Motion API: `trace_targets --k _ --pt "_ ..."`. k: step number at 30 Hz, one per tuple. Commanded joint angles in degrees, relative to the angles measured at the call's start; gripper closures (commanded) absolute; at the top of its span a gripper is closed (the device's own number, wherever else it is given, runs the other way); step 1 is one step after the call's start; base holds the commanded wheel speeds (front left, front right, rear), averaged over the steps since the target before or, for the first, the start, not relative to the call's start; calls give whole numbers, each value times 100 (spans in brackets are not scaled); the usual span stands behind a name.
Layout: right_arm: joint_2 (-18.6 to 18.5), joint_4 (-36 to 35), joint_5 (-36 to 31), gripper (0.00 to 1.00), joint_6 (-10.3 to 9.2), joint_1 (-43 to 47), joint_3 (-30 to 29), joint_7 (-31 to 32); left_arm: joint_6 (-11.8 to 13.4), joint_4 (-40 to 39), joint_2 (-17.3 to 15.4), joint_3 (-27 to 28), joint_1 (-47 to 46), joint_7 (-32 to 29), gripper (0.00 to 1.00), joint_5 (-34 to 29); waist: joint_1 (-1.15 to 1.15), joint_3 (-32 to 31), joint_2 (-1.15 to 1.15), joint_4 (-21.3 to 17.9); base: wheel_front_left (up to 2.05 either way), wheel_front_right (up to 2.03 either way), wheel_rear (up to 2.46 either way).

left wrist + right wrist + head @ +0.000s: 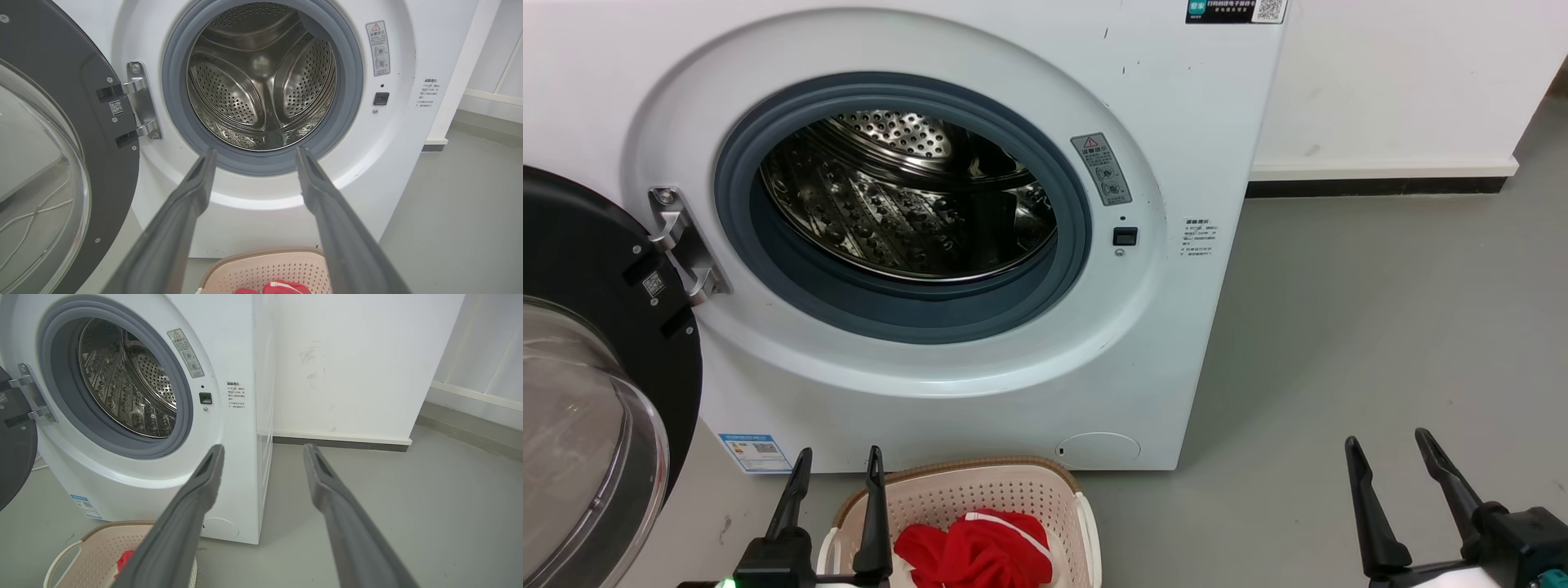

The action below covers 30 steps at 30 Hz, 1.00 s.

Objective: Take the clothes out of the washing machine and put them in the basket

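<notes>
The white washing machine [980, 359] stands before me with its door swung open to the left; the steel drum [907, 196] shows bare metal and no fabric. On the floor in front sits the cream basket [980, 490] with red clothes [976, 551] bunched inside. My left gripper [837, 453] is open just left of the basket's rim, nothing between its fingers. My right gripper [1388, 437] is open over bare floor at the lower right. In the left wrist view the left gripper [255, 151] points at the drum [261, 77], above the basket [265, 269] and the red clothes [282, 288].
The black-framed glass door [596, 392] juts out at the left, close to my left arm. Grey floor [1380, 327] spreads to the right of the machine, up to a white wall with a dark skirting [1380, 186]. In the right wrist view the basket [98, 551] lies lower left.
</notes>
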State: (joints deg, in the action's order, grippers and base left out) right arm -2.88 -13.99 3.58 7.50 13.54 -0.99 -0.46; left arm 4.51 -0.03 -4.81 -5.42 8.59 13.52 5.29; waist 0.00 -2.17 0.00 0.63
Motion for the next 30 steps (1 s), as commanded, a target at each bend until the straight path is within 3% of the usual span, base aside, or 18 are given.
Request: trace_targets --k 1,7,8,11,30 --pt "1 12 25 0 -2 35 3 -22 9 -19 -25 -17 -50 0 0 -5 0 -1 0 5 0 0 0" --pt "1 18 29 0 -2 17 8 -27 27 -43 -44 -39 -46 9 0 37 0 20 0 17 0 0 0" --pt "0 19 36 100 0 0 3 -2 5 -13 -17 -26 0 0 100 29 0 21 0 18 0 0 0" --pt "4 156 84 100 0 19 21 -7 -4 115 4 -30 67 -8 100 89 0 23 0 18 0 0 0" --pt "-139 793 2421 100 0 -485 58 20 -296 432 -47 151 -328 -402 100 2331 0 55 0 5 0 0 0"
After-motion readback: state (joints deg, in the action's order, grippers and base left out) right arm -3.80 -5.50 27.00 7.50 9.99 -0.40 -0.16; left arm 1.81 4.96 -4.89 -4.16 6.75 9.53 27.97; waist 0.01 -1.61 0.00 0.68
